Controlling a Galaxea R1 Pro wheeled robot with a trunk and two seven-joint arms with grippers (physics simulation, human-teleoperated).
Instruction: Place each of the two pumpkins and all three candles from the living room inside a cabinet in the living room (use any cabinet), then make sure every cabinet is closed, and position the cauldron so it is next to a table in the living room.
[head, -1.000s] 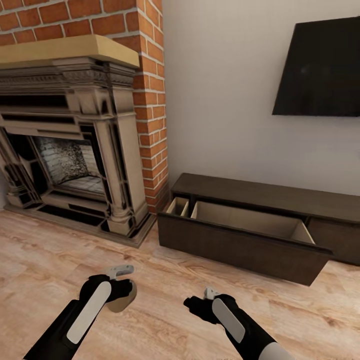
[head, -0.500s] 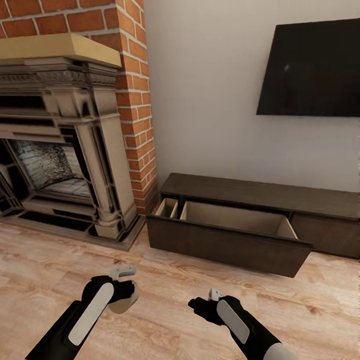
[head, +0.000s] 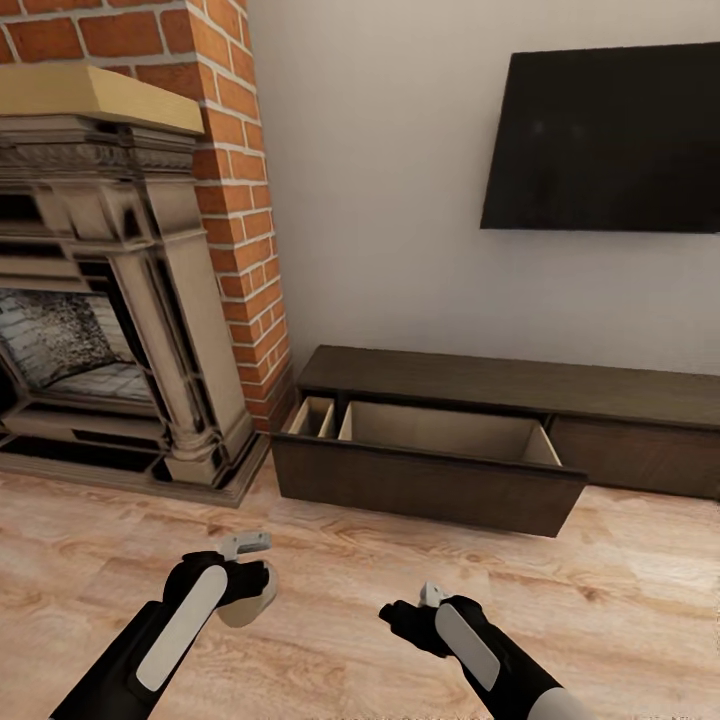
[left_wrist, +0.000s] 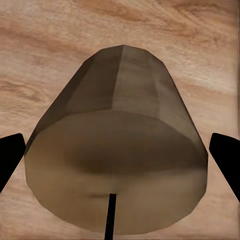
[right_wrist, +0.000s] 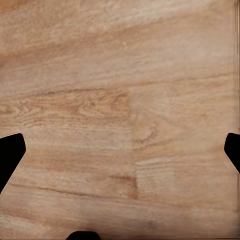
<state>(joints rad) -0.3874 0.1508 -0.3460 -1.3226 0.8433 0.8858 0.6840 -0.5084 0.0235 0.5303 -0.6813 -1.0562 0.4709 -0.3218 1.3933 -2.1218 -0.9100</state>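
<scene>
At far left I see the ornate stone fireplace (head: 110, 330); my left gripper (head: 248, 580) pinches a stubby olive-tan candle (left_wrist: 117, 160) above the pale wood floor (head: 620, 600). My right gripper (head: 412, 612) hangs spread, holding nothing. Beyond, the long dark-brown wooden cabinet (head: 620, 400) has its beige-lined drawer (head: 430, 470) pulled out.

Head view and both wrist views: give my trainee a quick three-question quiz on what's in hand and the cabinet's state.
1. True or false: the left gripper holds a stubby olive-tan candle.
2. The long dark-brown wooden cabinet has its beige-lined drawer: A) shut, B) pulled open, C) removed?
3. What lies beneath the right gripper?

Key: 1 true. 2 B. 3 Bare light wooden floor; nothing sits between its fingers.
</scene>
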